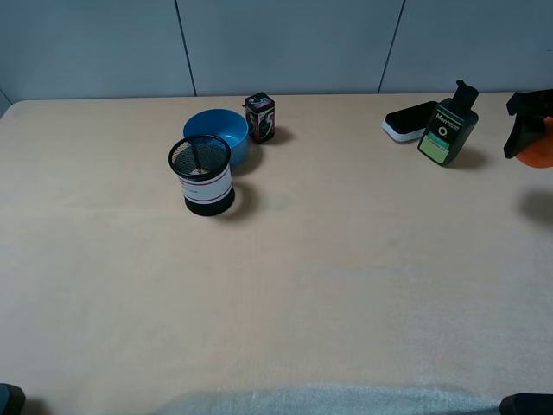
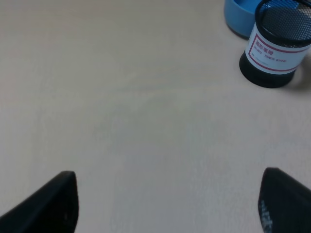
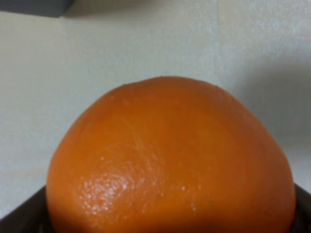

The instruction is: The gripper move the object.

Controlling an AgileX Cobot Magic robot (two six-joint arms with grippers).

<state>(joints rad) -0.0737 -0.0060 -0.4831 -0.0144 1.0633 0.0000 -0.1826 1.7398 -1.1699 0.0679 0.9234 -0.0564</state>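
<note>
Smooth pale tabletop point(image 1: 346, 285) fills the high view, bearing a black mesh pen cup point(image 1: 200, 175) just beside a round blue bowl point(image 1: 220, 130); at the right edge the right gripper point(image 1: 529, 130) hangs above the surface, clamped on the mandarin point(image 1: 539, 154). From the left wrist, the left gripper point(image 2: 167, 204) holds its matte black fingers point(image 2: 51, 206) wide apart over the tabletop. From the right wrist, the mandarin's glossy, pitted peel fills the frame, with dark finger edges at its flanks.
</note>
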